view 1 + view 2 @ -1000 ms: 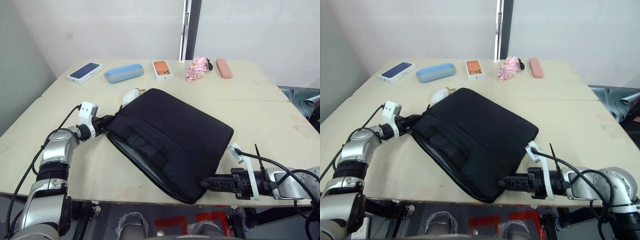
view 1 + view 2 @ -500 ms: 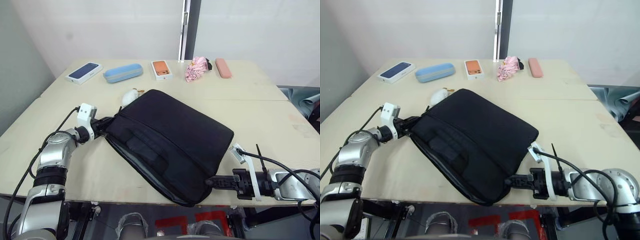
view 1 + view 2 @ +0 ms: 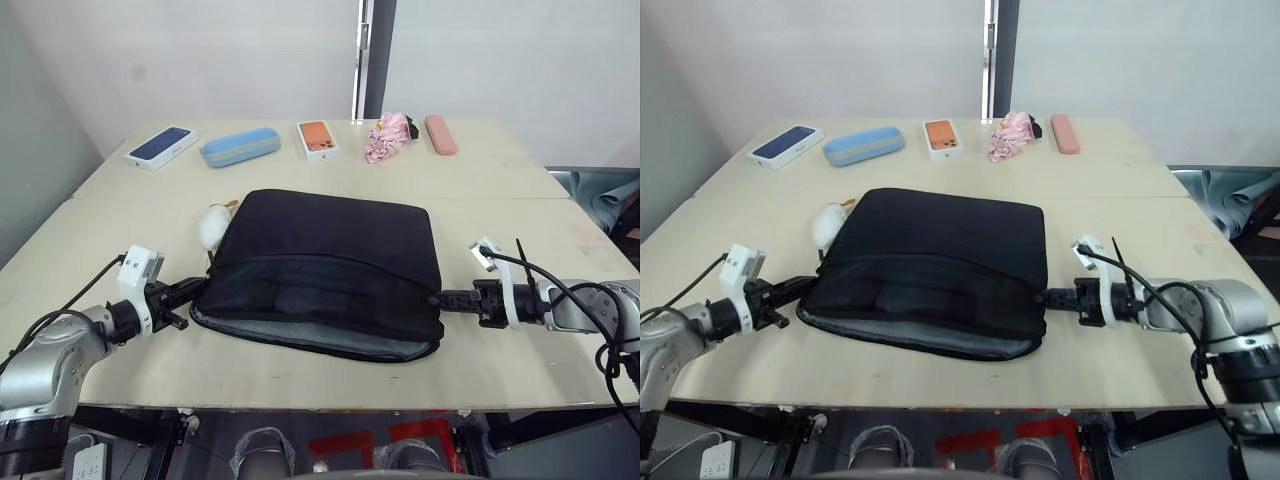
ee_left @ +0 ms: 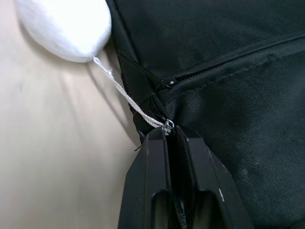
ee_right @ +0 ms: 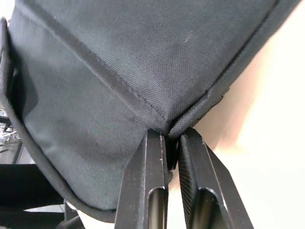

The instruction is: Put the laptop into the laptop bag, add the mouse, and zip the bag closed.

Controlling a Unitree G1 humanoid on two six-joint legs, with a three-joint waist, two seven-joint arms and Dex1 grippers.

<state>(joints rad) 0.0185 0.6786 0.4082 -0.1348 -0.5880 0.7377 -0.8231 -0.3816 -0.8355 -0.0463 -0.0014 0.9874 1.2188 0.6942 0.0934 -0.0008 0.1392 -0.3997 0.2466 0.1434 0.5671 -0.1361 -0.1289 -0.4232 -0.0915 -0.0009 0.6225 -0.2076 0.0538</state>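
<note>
The wooden table (image 3: pixel 500 350) is carrying everything, and the black laptop bag (image 3: pixel 330 240) is lying flat in the middle of it, its near long edge gaping open and showing grey lining. The left gripper (image 3: pixel 190 293) is pinching the bag's near left corner, fingers (image 4: pixel 155 191) pressed together on fabric right by the zip end. The right gripper (image 3: pixel 437 299) is clamping the bag's near right corner, its fingers (image 5: pixel 145 191) squeezed tight on the seam. Behind the bag, along the table's far edge, a blue glasses case (image 3: pixel 239 146) is sitting between a dark blue phone box (image 3: pixel 161 146) and an orange phone box (image 3: pixel 317 139). A pink crumpled cloth (image 3: pixel 390 137) and a pink case (image 3: pixel 440 134) are lying farther right. A white plush charm (image 3: pixel 212 226) is resting against the bag's left edge, tied by a thin cord (image 4: pixel 126 95).
</note>
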